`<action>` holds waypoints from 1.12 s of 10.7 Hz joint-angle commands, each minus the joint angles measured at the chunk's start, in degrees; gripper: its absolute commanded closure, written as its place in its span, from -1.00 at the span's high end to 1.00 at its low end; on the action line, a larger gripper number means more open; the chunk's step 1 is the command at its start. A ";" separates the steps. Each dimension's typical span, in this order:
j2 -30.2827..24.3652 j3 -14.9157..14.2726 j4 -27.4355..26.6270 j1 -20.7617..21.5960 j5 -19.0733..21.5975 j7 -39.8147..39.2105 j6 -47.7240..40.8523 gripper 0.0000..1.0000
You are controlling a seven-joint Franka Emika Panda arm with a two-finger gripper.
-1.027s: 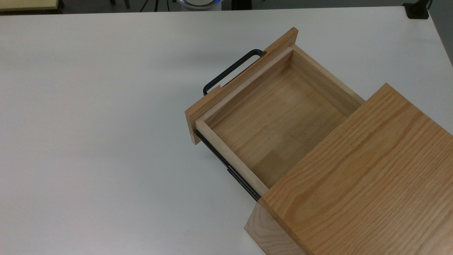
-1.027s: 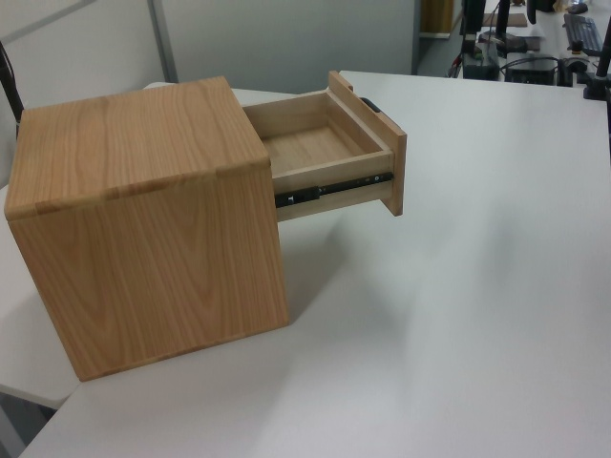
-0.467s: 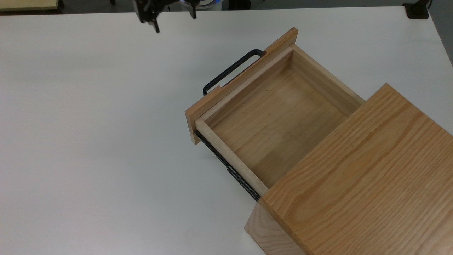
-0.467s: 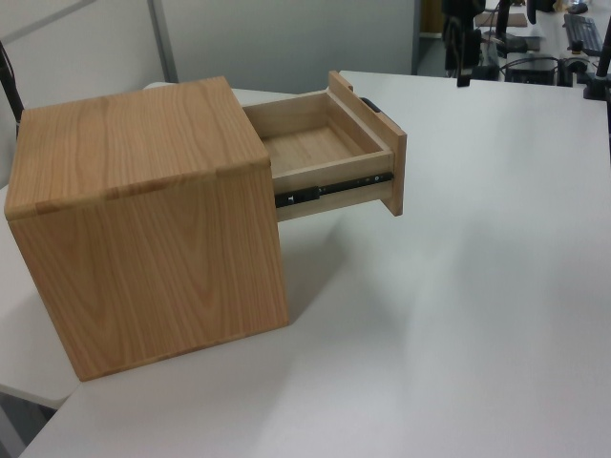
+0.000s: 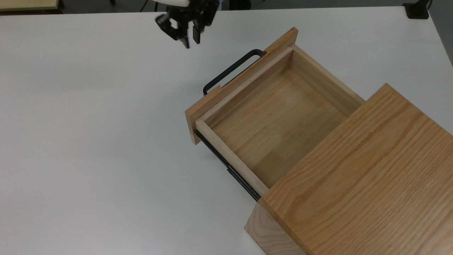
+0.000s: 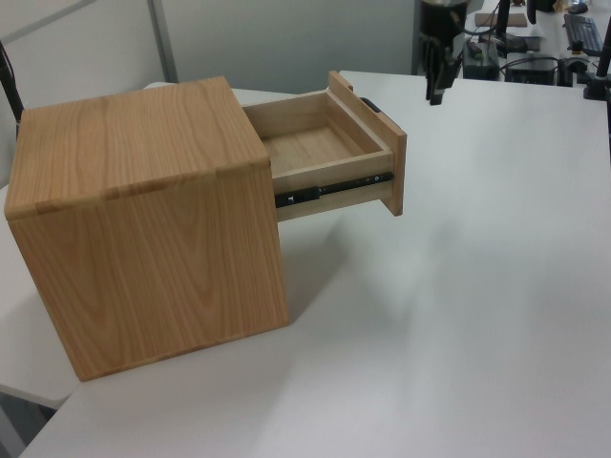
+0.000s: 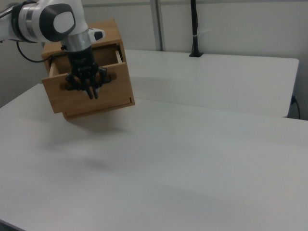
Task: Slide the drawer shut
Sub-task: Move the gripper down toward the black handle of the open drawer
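We inspect the top view from left to right. The white worktop (image 5: 88,141) takes up the left half of the frame and is bare there. In the upper centre, near the top edge, we find the gripper (image 5: 190,39) pointing down, above the worktop. Its two dark fingers stand close together with a narrow gap between them, and we see nothing held in that gap. It is well apart from the handle (image 5: 231,71), a thin black U-shaped bar lying to its lower right.

Continuing right, we record the drawer (image 5: 272,120) in the centre of the frame, pulled far out of the cabinet (image 5: 364,177). Its flat front panel (image 5: 240,85) runs diagonally from centre left towards the upper centre, with the handle on its outer face. The tray behind the panel shows bare wood inside. A black side rail (image 5: 226,164) runs along the tray's lower-left wall. The cabinet fills the lower right of the frame and covers the rear end of the tray.

In the left view, the cabinet (image 6: 153,229) stands at the left, the drawer (image 6: 329,153) projects towards the upper centre, and the gripper (image 6: 436,91) hangs near the top edge, right of the front panel and not touching it.

In the right view, the arm (image 7: 53,21) enters from the upper left and the gripper (image 7: 91,91) appears in front of the cabinet (image 7: 91,91).
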 commanded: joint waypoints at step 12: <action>11.30 4.40 7.37 7.76 -2.60 29.04 19.78 -1.00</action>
